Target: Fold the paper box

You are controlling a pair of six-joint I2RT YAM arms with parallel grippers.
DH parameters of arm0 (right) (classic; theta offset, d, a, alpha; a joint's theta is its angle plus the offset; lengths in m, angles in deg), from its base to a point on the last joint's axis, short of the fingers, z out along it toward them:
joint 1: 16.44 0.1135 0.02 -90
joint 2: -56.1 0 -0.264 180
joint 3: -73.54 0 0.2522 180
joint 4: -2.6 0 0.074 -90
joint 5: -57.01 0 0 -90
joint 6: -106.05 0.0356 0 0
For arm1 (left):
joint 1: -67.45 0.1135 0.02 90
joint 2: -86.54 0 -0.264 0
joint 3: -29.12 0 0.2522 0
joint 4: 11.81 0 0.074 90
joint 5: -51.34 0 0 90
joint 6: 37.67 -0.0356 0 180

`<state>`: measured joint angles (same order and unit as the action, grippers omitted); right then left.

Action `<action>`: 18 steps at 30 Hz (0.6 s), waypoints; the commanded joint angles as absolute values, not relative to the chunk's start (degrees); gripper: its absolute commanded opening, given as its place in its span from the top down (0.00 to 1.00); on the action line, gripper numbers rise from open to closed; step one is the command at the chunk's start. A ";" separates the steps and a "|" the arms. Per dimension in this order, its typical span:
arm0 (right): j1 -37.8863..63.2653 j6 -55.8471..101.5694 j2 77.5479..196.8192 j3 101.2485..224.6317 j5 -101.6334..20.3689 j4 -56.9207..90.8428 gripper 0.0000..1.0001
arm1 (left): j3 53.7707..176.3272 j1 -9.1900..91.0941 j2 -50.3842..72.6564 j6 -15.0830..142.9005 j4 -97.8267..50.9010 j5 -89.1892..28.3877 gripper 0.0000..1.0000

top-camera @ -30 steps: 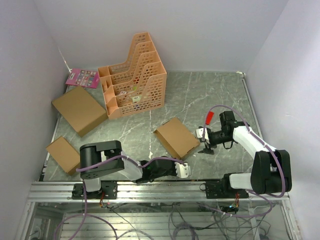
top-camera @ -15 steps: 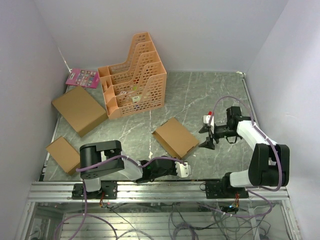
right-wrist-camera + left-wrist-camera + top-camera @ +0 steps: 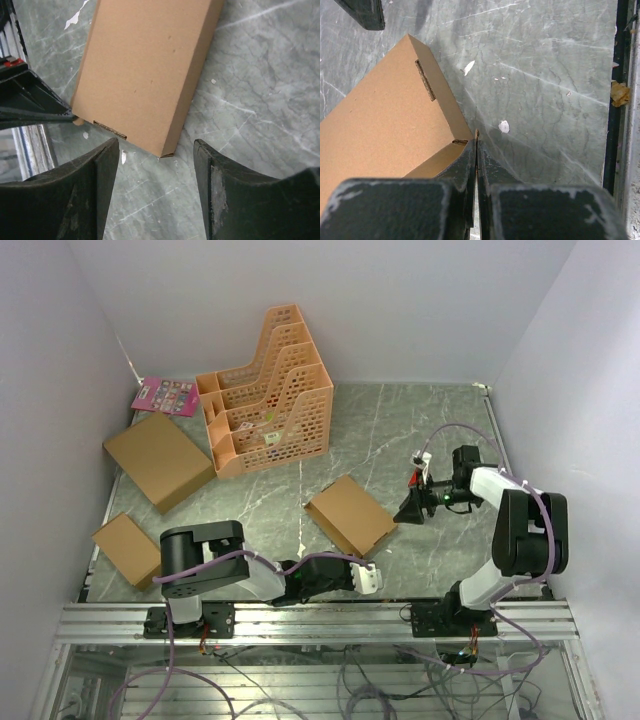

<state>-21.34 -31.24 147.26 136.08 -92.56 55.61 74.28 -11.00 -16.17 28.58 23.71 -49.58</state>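
The paper box (image 3: 352, 515) is lying folded shut and flat on the desk (image 3: 400, 430), between the two arms. The left pincer (image 3: 369, 580) is sitting low at the box's near corner with its jaws pressed together; whether it is pinching any cardboard cannot be told. The right pincer (image 3: 410, 508) is facing the box from just beside its right corner, jaws standing apart and gripping nothing.
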 commanded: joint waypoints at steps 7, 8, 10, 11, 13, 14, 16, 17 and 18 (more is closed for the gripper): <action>-20.82 -22.01 151.62 137.98 -89.56 52.73 0.47 | 74.44 -10.33 -17.61 30.12 26.05 -49.29 0.93; -20.57 -21.82 151.91 138.09 -89.33 52.55 0.48 | 74.25 -10.29 -17.61 30.24 26.37 -49.25 0.93; -20.03 -21.14 152.29 138.18 -88.60 52.09 0.49 | 73.99 -10.24 -17.57 30.65 26.84 -49.30 0.93; -19.70 -20.95 152.50 138.21 -88.32 52.01 0.49 | 73.85 -10.23 -17.52 30.85 26.97 -49.25 0.93; -19.22 -20.69 152.83 138.34 -87.95 52.02 0.51 | 73.67 -10.17 -17.52 30.97 27.16 -49.45 0.93; -19.10 -20.53 153.01 138.40 -87.82 51.94 0.53 | 73.68 -10.16 -17.45 31.07 27.21 -49.47 0.93; -19.05 -20.21 153.49 138.62 -87.50 51.88 0.54 | 73.48 -10.16 -17.43 31.30 27.46 -49.54 0.93; -19.01 -20.13 153.68 138.74 -87.36 51.88 0.55 | 73.39 -10.16 -17.43 31.49 27.70 -49.56 0.93; -19.00 -20.04 153.89 138.80 -87.13 51.79 0.56 | 73.31 -10.11 -17.52 31.75 27.84 -49.72 0.93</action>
<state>-19.31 -21.12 152.59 137.22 -88.17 52.64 74.17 -10.61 -16.55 30.13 24.85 -49.58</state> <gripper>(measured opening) 0.456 0.077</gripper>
